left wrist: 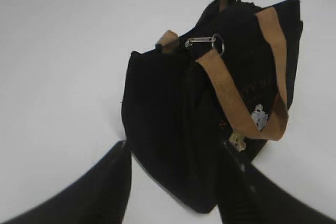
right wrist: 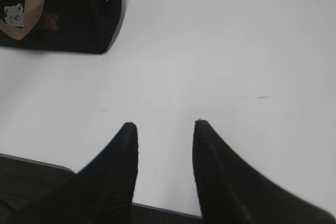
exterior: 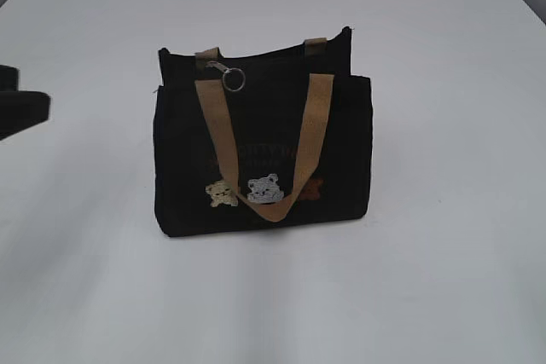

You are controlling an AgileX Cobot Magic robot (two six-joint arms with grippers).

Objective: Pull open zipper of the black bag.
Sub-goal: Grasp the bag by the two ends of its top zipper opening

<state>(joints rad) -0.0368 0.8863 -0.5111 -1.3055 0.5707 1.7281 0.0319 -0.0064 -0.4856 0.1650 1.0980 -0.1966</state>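
The black bag [exterior: 264,155] stood upright at centre of the white surface [exterior: 444,279], zipper [exterior: 223,69] pull at its 11 o'clock corner. Left pincer [left wrist: 176,174] and right pincer [right wrist: 163,129] both gaped, empty

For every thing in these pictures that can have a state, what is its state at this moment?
black bag: upright on the table, untouched.
zipper: pull at the left end of the top edge, ring hanging free; whether it is closed cannot be told.
front handle: hanging down over the bag's front.
left gripper: jaws apart, beside the bag's end, holding nothing.
right gripper: jaws apart over bare table, holding nothing.
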